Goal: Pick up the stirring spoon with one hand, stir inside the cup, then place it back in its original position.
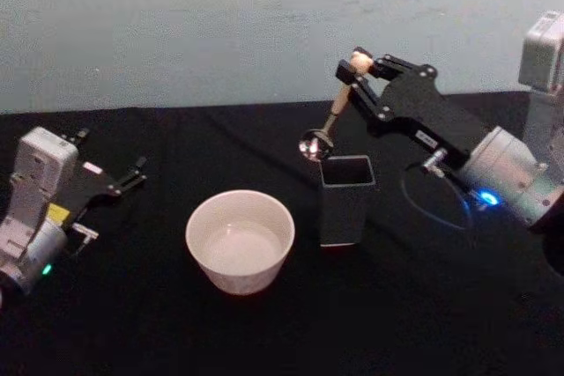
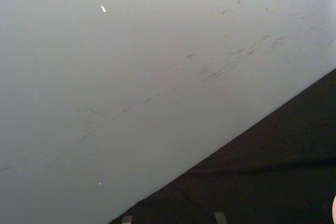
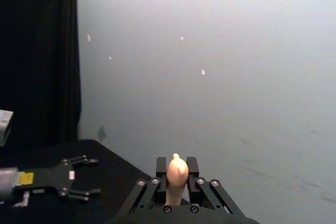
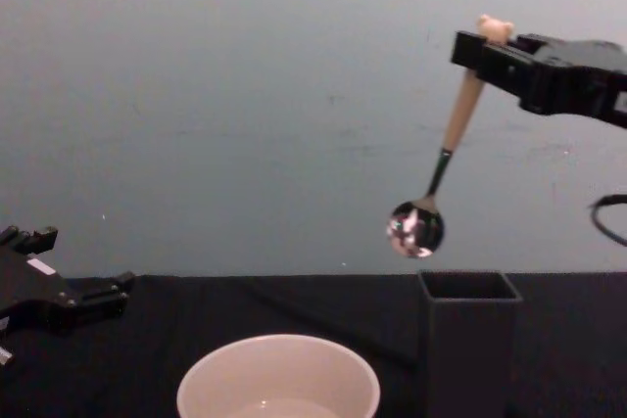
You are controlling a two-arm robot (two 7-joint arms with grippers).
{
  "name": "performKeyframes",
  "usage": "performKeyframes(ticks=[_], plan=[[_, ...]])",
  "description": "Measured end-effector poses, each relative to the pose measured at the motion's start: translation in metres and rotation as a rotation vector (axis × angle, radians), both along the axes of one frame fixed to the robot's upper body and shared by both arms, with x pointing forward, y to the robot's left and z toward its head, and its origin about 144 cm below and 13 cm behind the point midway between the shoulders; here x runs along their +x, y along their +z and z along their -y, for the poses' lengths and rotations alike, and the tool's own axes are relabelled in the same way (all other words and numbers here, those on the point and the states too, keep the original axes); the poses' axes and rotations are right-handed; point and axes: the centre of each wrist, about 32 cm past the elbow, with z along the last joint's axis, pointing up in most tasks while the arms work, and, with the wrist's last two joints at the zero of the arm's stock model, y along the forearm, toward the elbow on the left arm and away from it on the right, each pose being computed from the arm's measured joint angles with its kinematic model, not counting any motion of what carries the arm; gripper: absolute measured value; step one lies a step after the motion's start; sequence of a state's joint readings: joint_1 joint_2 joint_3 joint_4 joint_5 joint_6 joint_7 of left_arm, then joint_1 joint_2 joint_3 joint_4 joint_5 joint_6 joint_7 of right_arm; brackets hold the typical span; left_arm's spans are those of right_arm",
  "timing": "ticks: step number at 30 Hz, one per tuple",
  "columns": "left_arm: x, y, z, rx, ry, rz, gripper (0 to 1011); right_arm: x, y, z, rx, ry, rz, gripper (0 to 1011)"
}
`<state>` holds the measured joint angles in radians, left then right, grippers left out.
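The right tool (image 1: 355, 66) pinches the stirring spoon (image 1: 332, 119) by its bear end. The spoon hangs slanted, bowl down, just over the dark holder (image 1: 344, 209). The cup (image 1: 198, 248) sits to its left. The left tool (image 1: 113, 158) rests wide, far left.

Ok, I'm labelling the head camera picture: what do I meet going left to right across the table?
Left gripper, parked open → cup → holder. The spoon, clamped in the right gripper, overlaps the holder sideways, so both stay unranked.
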<state>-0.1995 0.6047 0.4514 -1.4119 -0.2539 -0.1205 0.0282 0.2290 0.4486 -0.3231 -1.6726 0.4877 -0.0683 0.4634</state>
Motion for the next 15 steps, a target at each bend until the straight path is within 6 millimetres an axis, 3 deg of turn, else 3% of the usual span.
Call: performKeyframes(ticks=[15], plan=[[0.0, 0.0, 0.0, 0.0, 0.0, 0.0, 1001, 0.011, -0.017, -0.041, -0.029, 0.129, -0.017, 224]])
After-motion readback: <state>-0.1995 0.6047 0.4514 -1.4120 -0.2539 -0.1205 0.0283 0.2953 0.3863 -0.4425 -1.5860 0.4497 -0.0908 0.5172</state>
